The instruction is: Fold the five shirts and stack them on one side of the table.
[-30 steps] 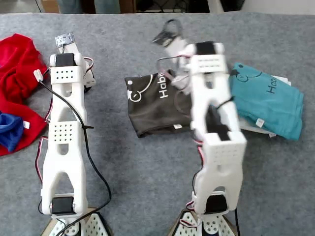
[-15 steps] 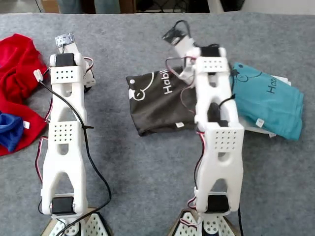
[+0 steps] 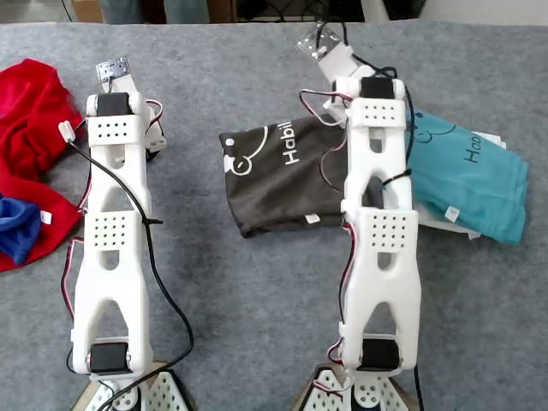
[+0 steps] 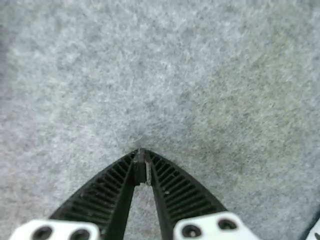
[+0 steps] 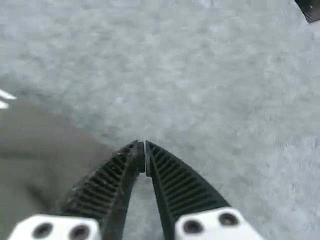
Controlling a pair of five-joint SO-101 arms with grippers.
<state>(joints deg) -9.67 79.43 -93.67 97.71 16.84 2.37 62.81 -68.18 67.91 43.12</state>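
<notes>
A folded black shirt lies in the middle of the grey table. To its right a folded teal shirt rests on a white one. A crumpled red shirt and a blue shirt lie at the left edge. My right gripper is past the black shirt's far edge, shut and empty, with the black shirt beside it. My left gripper is at the far left near the red shirt, shut over bare felt.
Both white arms stretch from their bases at the near edge toward the far side. The right arm's links hang over the black shirt's right part. Open felt lies between the arms and in front of the shirts. The table's far edge is close behind the grippers.
The right arm has straightened and swung right, and its gripper has travelled farther toward the far edge, away from the black shirt. The left arm has kept still.
</notes>
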